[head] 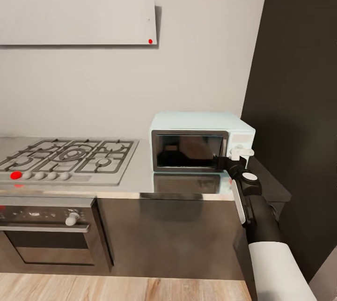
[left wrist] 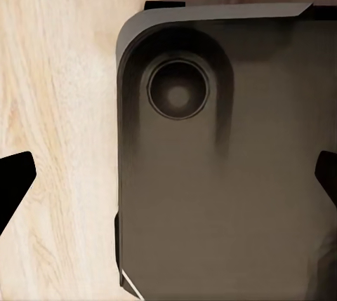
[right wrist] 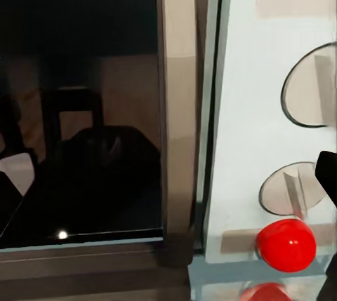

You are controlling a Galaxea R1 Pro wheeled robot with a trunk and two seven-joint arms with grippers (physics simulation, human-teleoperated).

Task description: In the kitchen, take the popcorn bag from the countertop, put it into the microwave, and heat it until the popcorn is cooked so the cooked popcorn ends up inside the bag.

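From the head view, the microwave (head: 201, 142) stands on the steel worktop (head: 140, 181) to the right of the gas hob (head: 65, 158), its dark door looking closed, and the right pincer (head: 236, 155) is up against the door's right edge by the white control panel; whether its fingers are spread I cannot tell here. The left wrist view looks down on wooden floor (left wrist: 56, 104) and a dark part of the robot's base (left wrist: 217, 175), the left pincer's tips spread wide, holding nothing. The right wrist view faces the door handle (right wrist: 177, 104) beside a red indicator dot (right wrist: 286, 243), fingertips wide apart. Opening the door seems the step in hand; next, pinch the handle and pull.
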